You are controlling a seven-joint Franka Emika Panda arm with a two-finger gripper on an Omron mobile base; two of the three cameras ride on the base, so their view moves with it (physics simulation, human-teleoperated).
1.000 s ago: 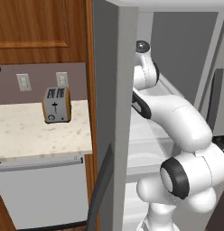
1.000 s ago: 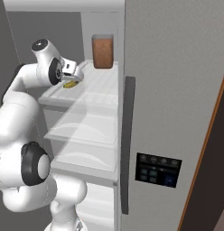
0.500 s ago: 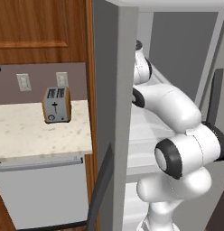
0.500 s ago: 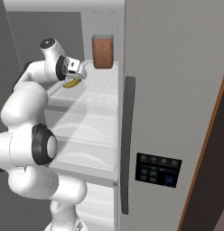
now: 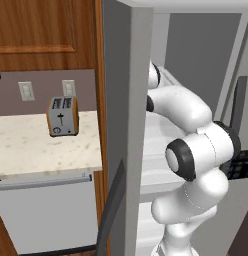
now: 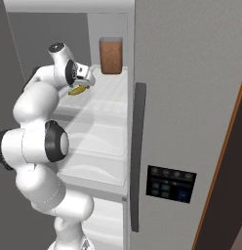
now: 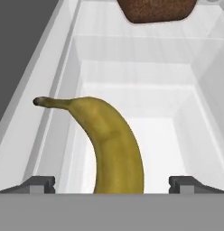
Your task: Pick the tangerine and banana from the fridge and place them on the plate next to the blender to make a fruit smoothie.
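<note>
Since a moment ago the arm has swung further into the fridge (image 6: pixel 191 97), and the gripper (image 6: pixel 85 78) has come in over the upper shelf until it hangs right above the banana (image 7: pixel 111 149).

Going left to right along the hand view: the left fingertip (image 7: pixel 39 184) stands well clear of the fruit, the banana lies down the middle between the tips with its dark stem pointing away and to the left, and the right fingertip (image 7: pixel 188 184) is just as clear on the other side. So the jaws are spread as wide as they go, holding nothing and touching nothing. A brown container (image 6: pixel 111 55) sits further back on the same shelf.

I'd judge the banana light, soft under its skin and easy to bruise, with a smooth curved peel that could roll or twist on the slick white shelf. The thick middle of its body, across the width, looks the best place to close. From here its near end is hidden, so I can't tell exactly how far under the hand it reaches.
</note>
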